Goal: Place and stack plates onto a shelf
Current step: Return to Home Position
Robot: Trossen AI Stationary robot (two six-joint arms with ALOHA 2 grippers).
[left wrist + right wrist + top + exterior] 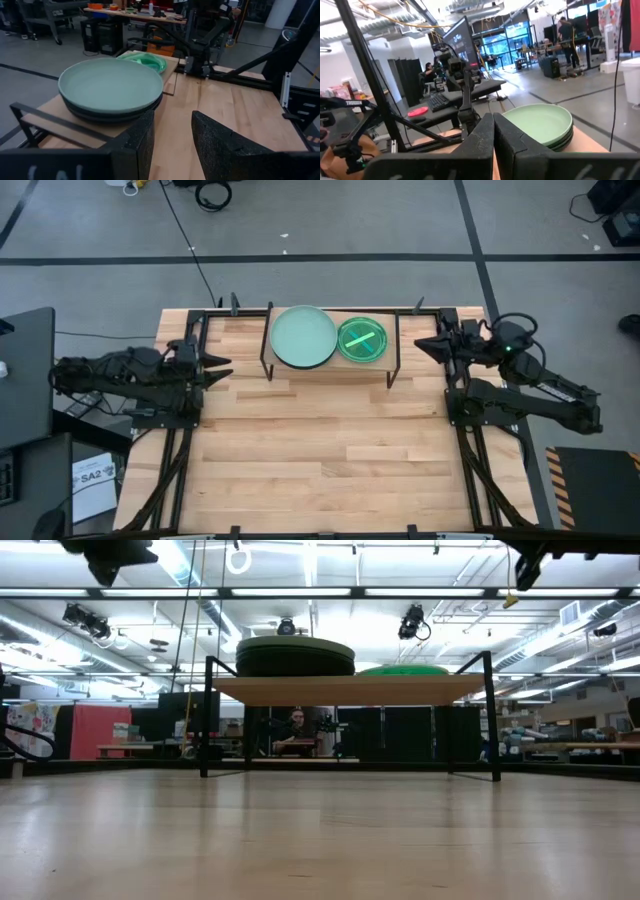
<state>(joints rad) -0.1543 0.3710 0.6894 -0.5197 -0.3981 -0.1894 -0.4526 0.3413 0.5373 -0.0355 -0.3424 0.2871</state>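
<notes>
Item one, left gripper (172, 125): its two dark fingers stand apart with nothing between them. It is parked off the left end of the low light-wood plank shelf on thin black legs (350, 689), clear of it. Item two, right gripper (493, 120): fingers pressed together, holding nothing, parked off the shelf's right end. Item three, large pale mint round plate (303, 336): on the shelf's left half, topping a stack of large matte black plates (100, 116) that I cannot count from here. Item four, small translucent lime green plate (362, 339): on the shelf's right half, just beside the mint plate; I cannot make out what lies under it. Item five, wooden tabletop (320, 450) in front of the shelf: I see no plate on it. My reading is that stacking looks finished, since every plate I can find is on the shelf. Only parking the arms remains, and that appears close to done. Neither gripper touches a plate or the shelf.
</notes>
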